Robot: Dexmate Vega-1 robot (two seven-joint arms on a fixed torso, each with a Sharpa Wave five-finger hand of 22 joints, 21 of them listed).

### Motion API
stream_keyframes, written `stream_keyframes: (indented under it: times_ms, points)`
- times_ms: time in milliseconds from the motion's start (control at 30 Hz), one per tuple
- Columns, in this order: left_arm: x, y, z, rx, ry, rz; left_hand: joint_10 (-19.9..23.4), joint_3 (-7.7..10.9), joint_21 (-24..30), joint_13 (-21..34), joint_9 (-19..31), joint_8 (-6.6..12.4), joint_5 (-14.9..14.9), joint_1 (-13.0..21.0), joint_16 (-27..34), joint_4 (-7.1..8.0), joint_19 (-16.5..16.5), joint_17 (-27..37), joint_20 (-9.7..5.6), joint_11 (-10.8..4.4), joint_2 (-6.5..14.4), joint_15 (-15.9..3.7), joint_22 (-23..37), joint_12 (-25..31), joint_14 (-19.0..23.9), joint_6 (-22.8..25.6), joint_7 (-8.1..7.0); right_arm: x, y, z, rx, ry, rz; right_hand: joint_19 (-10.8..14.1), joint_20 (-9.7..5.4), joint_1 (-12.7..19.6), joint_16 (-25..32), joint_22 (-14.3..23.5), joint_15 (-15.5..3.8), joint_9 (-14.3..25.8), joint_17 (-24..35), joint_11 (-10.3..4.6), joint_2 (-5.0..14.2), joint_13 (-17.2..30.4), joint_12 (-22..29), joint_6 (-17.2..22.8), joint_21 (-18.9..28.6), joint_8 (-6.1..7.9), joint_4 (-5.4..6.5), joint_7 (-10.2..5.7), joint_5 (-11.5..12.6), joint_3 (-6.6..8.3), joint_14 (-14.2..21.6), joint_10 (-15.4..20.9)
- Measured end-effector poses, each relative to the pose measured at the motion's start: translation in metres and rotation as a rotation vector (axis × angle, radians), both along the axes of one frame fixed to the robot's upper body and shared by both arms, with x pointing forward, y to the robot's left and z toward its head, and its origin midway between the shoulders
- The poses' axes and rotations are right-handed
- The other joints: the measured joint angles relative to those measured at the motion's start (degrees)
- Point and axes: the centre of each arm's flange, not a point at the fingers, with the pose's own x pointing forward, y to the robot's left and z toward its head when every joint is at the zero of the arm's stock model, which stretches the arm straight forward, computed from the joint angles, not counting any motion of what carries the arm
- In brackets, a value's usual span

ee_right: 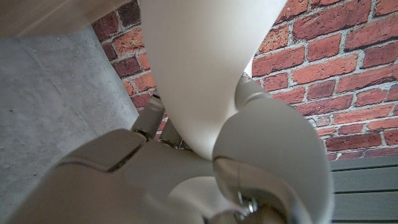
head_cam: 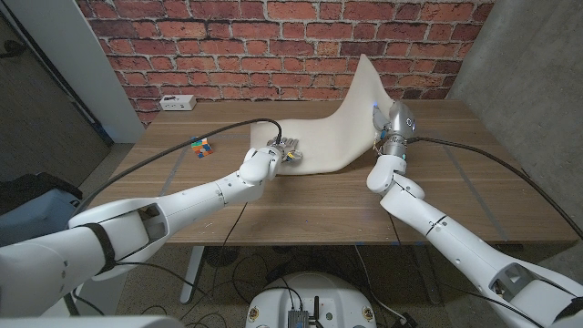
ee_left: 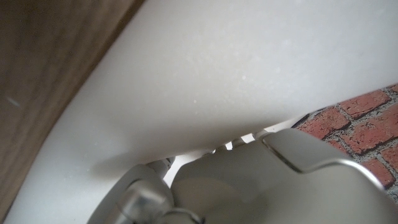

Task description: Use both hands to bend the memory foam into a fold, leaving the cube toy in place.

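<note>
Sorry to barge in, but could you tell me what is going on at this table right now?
The robot is folding a sheet of memory foam with both hands. Its right robot hand holds the foam's right side raised upright, while its left robot hand rests open on the left part, low at the table. The cube toy sits untouched to the left.

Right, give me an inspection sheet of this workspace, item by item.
Surface: wooden table, mostly bare at the front.
Job's things: memory foam, right end lifted and curving up; cube toy sits apart on the table, to the foam's left.
Clutter: white power strip at the back left corner.
Hands: left hand rests open on the foam's left part; right hand grips the raised end.
Cables: black cable along the left arm.
Surroundings: brick wall.
</note>
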Motion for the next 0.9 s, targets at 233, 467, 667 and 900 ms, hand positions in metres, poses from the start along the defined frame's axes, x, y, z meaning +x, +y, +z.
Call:
stream_keyframes:
  times_ms: [233,467,667,900]
  points:
    - [0.000,0.000,0.000,-0.001,0.001,-0.003,0.00,-0.04,0.00,0.00,0.02,0.08,0.00,0.00,0.00,0.03,0.00,0.05,0.00,0.00,0.00,-0.01,-0.01,0.18,-0.01,0.00,0.00,-0.003,0.016,0.005,-0.104,-0.018,-0.047,-0.22,0.21,0.00,-0.53,0.00,0.00,-0.02,-0.03,-0.32,0.00,0.42,0.42,0.00,0.00,0.00,0.17,-0.01,0.00,0.17,0.00,0.31]
    - [0.000,0.001,0.000,-0.002,0.003,-0.005,0.00,-0.10,0.00,0.00,0.02,0.08,0.00,0.00,-0.01,-0.02,0.00,0.04,0.01,0.00,0.00,-0.01,-0.01,0.23,-0.01,0.00,0.00,-0.006,0.030,0.010,-0.198,-0.036,-0.084,-0.52,-0.09,-0.01,-0.75,0.00,-0.22,-0.01,-0.03,-0.33,-0.01,0.79,0.65,0.50,0.21,-0.17,0.61,-0.10,-0.01,0.12,0.42,0.30]
    - [0.000,0.001,-0.001,-0.002,0.004,-0.007,-0.01,-0.10,0.00,0.00,0.01,0.07,0.00,0.00,-0.01,-0.02,0.00,0.04,0.01,0.00,0.00,-0.02,-0.02,0.23,-0.02,0.00,0.00,-0.009,0.046,0.015,-0.286,-0.061,-0.111,-0.52,-0.09,-0.02,-1.15,-0.01,-0.22,0.02,-0.03,-0.44,-0.02,0.94,0.67,0.60,0.44,-0.18,0.65,-0.01,-0.01,0.17,0.42,0.41]
    - [0.000,0.002,-0.001,-0.004,0.003,-0.008,-0.01,-0.11,-0.01,0.00,-0.03,0.03,0.00,0.00,0.18,-0.02,-0.01,0.00,0.01,-0.01,0.00,-0.03,-0.03,0.16,-0.04,0.00,0.00,-0.011,0.063,0.017,-0.393,-0.101,-0.153,-0.84,-0.41,-0.25,-1.19,-0.01,-0.32,0.02,-0.29,-0.64,-0.25,0.94,0.66,0.61,0.44,-0.21,0.65,-0.02,-0.01,0.17,0.91,0.60]
